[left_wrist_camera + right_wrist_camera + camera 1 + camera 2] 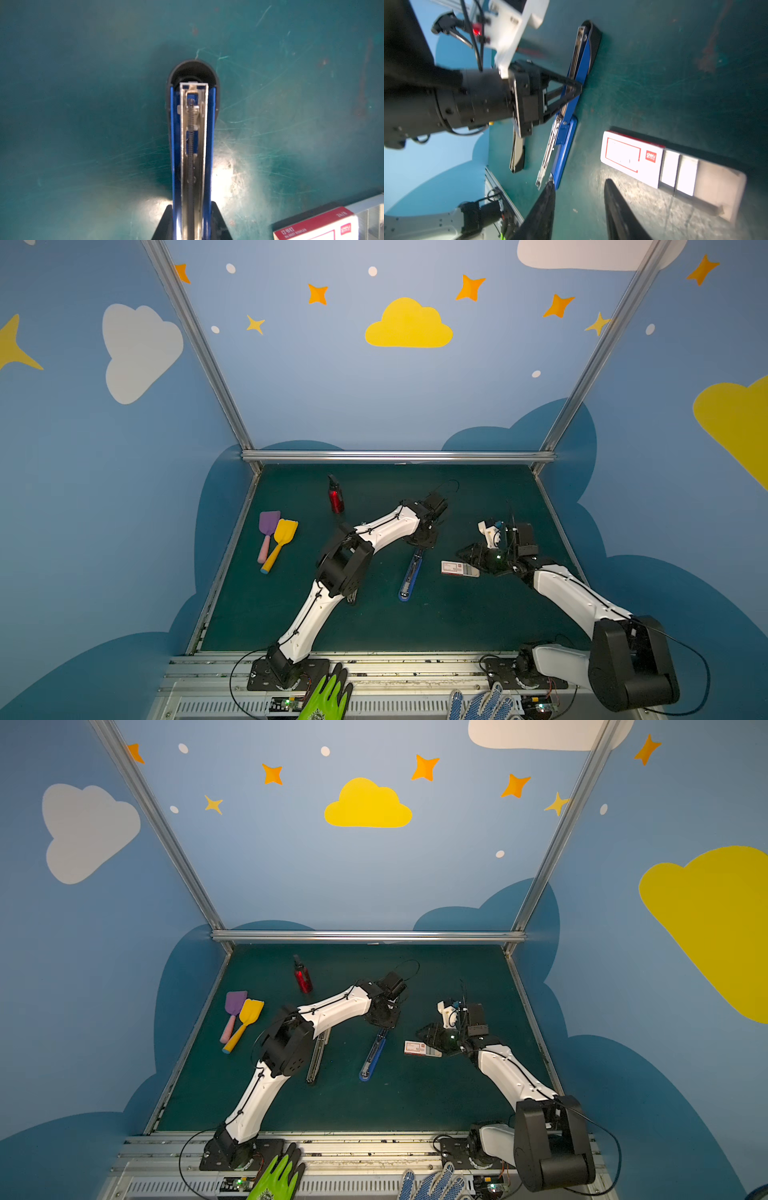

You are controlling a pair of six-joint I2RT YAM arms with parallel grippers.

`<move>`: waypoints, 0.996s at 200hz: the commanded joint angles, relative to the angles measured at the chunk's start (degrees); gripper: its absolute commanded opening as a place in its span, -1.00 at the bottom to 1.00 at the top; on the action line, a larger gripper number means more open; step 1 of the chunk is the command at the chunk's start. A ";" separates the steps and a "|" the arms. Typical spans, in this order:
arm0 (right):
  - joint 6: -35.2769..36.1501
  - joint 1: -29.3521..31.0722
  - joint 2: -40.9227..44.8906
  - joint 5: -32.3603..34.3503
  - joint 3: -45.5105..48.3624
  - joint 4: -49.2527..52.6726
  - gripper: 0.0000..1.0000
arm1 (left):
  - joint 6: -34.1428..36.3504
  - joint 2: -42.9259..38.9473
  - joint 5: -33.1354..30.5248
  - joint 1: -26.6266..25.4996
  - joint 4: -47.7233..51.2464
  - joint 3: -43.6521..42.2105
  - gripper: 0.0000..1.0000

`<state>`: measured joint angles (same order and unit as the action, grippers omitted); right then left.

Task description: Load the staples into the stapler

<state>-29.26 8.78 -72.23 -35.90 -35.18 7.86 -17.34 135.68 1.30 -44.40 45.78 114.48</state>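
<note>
Top views, count: one stapler (410, 577), one staple box (453, 568), one red bottle (336, 498), two toy scoops (purple scoop (269, 526), yellow scoop (284, 536)), one green glove (328, 697), blue-dotted gloves (482, 703) whose number I cannot tell, and two arms.
Dark bar: one dark bar (316, 1060) shows in a top view, lying at the stapler's 9 o'clock, beside the left arm.
Places: the stapler lies opened out flat in the middle of the table (457, 614). The staple box sits near it at 3 o'clock, apart from it. The red bottle is at its 11 o'clock. The scoops lie side by side, well off at 9 o'clock. The gloves lie on the rail at the 6 o'clock edge.
Staples: the staples (679, 174) show as at least two pale strips in the tray drawn out of the box, on the end away from the stapler.
Left gripper (576, 87): clenched on the stapler's 12 o'clock half, fingers (220, 224) pressed against its blue sides.
Right gripper (579, 182): released, jaws well apart and holding nothing, near the box at about its 1 o'clock and not touching it.
Left wrist only: the stapler's open metal channel with its coil spring.
Right wrist only: the left fingertips meeting on the stapler, and the separate strips.
Top views only: bottle, scoops, gloves.
</note>
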 commanded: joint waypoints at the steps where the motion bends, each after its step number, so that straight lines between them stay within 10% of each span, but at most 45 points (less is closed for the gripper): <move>1: -2.80 -2.00 -3.06 -3.60 0.58 -4.44 -0.16 | 1.12 -2.06 -1.47 -1.24 -0.16 -1.90 -0.79; 199: -18.72 0.42 -31.79 -15.86 -12.37 -33.63 0.19 | 3.98 -16.19 -1.54 -4.25 -12.82 -17.09 -0.88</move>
<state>-47.42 7.97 -102.15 -50.70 -45.32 -23.05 -14.06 121.71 -0.54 -48.45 34.74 97.14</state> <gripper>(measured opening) 0.595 0.237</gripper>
